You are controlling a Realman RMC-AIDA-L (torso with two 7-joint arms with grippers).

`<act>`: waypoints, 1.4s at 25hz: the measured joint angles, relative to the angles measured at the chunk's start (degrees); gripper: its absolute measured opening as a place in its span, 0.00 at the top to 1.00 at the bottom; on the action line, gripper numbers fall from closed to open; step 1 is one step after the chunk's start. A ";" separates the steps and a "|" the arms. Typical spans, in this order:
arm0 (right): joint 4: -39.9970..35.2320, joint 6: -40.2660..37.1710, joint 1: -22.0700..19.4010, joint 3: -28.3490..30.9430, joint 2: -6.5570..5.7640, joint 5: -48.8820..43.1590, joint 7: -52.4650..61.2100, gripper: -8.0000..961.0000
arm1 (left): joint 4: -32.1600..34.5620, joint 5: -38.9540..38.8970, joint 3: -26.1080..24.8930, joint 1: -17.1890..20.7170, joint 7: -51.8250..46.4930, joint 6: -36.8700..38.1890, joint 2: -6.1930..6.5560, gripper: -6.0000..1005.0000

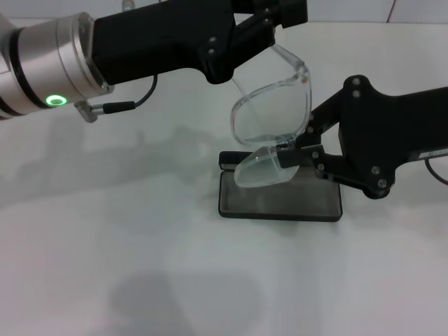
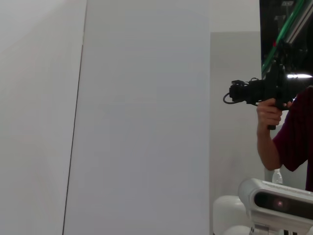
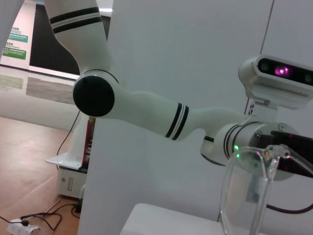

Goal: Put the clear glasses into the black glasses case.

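Observation:
The clear glasses hang upright in the air over the table, one clear arm up, one lens low over the case. My left gripper comes in from the upper left and is shut on the top arm. My right gripper reaches in from the right and is shut on the glasses' bridge. The black glasses case lies open on the white table just beneath them, grey lining up. In the right wrist view the lens fills the near corner, with the left gripper behind it.
White tabletop spreads around the case. The left wrist view shows a pale wall, a person holding a camera far off and a white camera unit at the lower right. The robot's head and white left arm show in the right wrist view.

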 joint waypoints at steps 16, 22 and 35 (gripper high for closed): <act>1.42 -0.63 0.21 1.03 -0.10 0.20 -0.79 0.93 | -0.04 2.29 -0.11 -0.03 -0.21 3.63 0.44 0.89; 1.48 -1.24 0.22 1.03 0.00 0.22 -0.82 0.93 | -0.04 2.59 0.07 -0.12 -0.32 4.83 0.99 0.89; 3.82 -2.58 0.54 1.03 0.02 0.97 -1.31 0.93 | -0.13 2.99 0.02 -0.30 -1.20 7.87 1.89 0.89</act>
